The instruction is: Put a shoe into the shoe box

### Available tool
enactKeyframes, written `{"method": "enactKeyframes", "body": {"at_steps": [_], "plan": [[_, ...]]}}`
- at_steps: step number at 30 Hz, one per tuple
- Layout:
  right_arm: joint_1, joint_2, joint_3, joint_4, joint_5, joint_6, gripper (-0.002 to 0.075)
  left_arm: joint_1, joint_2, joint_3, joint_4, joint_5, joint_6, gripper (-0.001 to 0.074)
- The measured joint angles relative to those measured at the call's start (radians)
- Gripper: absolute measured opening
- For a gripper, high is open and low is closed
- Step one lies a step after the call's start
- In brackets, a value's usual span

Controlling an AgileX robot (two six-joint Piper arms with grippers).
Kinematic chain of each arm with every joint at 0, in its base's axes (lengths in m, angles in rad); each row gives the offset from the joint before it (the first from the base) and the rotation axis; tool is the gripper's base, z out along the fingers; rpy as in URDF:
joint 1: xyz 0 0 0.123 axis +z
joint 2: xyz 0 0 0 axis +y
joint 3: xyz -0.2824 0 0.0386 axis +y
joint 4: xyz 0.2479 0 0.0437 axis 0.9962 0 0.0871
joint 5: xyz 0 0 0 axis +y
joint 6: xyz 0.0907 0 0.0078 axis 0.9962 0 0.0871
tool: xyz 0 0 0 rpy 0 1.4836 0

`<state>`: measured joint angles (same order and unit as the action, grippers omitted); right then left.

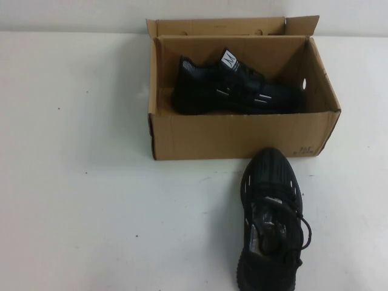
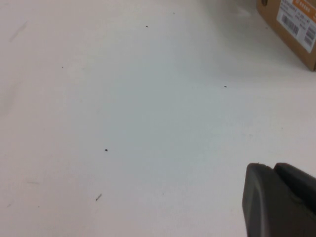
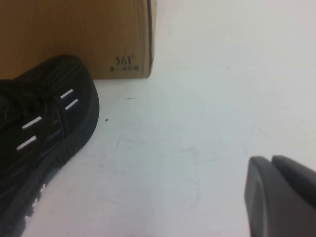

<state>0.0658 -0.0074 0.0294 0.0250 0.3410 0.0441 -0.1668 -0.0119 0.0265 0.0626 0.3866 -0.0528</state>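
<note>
The brown cardboard shoe box (image 1: 242, 136) stands open at the back middle of the table. One black sneaker (image 1: 236, 91) lies on its side inside it, white tongue tag up. A second black shoe (image 1: 273, 212) sits upright on the table just in front of the box's right corner, toe toward the box. Neither arm shows in the high view. My left gripper (image 2: 273, 168) is shut and holds nothing, hovering over bare table with a box corner (image 2: 296, 29) far off. My right gripper (image 3: 271, 159) is shut and holds nothing, apart from the shoe's toe (image 3: 44, 133) and the box (image 3: 74, 34).
The white table (image 1: 79, 200) stretches wide to the left of the box and shoe. The box's back flap (image 1: 218, 25) stands up near the far wall. A white label with orange print (image 2: 298, 22) is on the box's left end.
</note>
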Motion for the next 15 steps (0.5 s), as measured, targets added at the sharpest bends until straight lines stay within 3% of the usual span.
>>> {"method": "enactKeyframes", "body": {"at_steps": [10, 15], "plan": [[0.000, 0.000, 0.000, 0.000, -0.040, 0.000, -0.0017, 0.000, 0.000, 0.000, 0.004, -0.008, 0.000, -0.0001], [0.000, 0.000, 0.000, 0.000, -0.213, 0.000, -0.0017, 0.000, 0.000, 0.000, 0.004, -0.170, 0.000, -0.0001]]}}
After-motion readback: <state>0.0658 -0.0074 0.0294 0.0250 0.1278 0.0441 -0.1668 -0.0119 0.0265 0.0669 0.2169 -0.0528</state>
